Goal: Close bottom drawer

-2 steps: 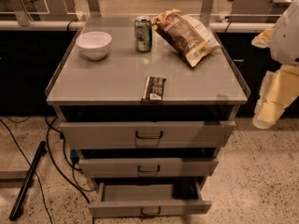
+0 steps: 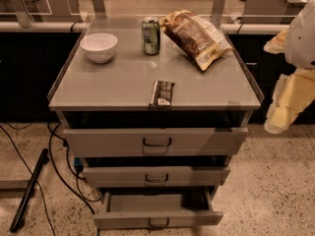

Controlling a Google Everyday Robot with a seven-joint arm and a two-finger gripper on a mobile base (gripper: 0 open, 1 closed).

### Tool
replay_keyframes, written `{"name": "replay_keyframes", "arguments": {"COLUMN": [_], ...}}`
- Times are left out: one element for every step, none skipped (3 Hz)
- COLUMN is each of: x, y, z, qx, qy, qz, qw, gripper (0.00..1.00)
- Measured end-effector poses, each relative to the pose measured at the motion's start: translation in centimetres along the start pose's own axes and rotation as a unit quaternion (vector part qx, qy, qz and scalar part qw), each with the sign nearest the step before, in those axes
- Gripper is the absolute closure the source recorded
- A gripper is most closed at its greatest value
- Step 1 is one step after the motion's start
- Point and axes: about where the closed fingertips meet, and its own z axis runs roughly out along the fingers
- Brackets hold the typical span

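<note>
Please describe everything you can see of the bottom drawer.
The bottom drawer is the lowest of three grey metal-looking drawers. It is pulled out farther than the two above, so its grey floor shows, partly in shadow. A small dark loop handle sits mid-front. Nothing touches it; the gripper hangs at the right, beside the cabinet top.

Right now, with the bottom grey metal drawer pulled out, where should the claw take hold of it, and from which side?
Take the small dark loop handle centred on the front of the lowest grey metal drawer, coming from the front, probably slightly above. The loop stands out from the flat front, which offers no other grip. The claw hangs right of the cabinet, apart from it.
</note>
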Motion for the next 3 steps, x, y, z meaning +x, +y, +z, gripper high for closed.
{"name": "replay_keyframes", "arguments": {"x": [0.0,0.4,1.6], "y": [0.5,2.1,4.7], "z": [2.5,7.2,12.5], "qx": [-0.015,-0.040,-0.060], "qy": [-0.021,-0.045,-0.053], "qz": [0.004,0.014,0.023], "qw": [0.9997,0.9981,0.9965], "gripper": [0.40,0.65,0.88]}}
